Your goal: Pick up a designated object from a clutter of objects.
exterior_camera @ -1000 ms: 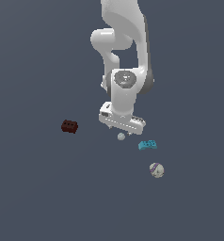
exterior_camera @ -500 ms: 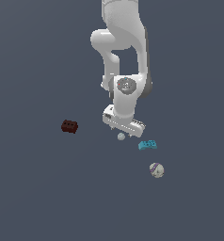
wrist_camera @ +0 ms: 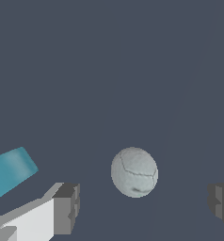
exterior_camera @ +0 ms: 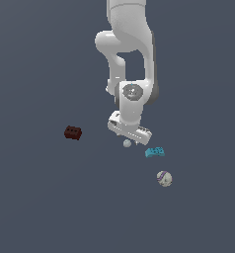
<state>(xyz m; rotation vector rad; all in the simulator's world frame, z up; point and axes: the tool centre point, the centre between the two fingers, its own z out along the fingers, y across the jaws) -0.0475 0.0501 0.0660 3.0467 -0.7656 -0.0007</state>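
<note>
The arm (exterior_camera: 128, 54) was glossy white with rounded, bulbous links and a grey circular joint cap. Its fingers (wrist_camera: 67, 208) were blocky dark grey on white mounts.

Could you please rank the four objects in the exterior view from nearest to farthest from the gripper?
From the gripper:
1. Pale ball, directly beneath it.
2. Cyan brick, to the exterior view's right.
3. Striped ball, lower right.
4. Dark red-brown brick, far left.

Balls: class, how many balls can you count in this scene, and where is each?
2. The plain pale ball lies just below the gripper, between its open fingers in the wrist view. The striped ball lies apart, beyond the cyan brick. None looks hidden.
</note>
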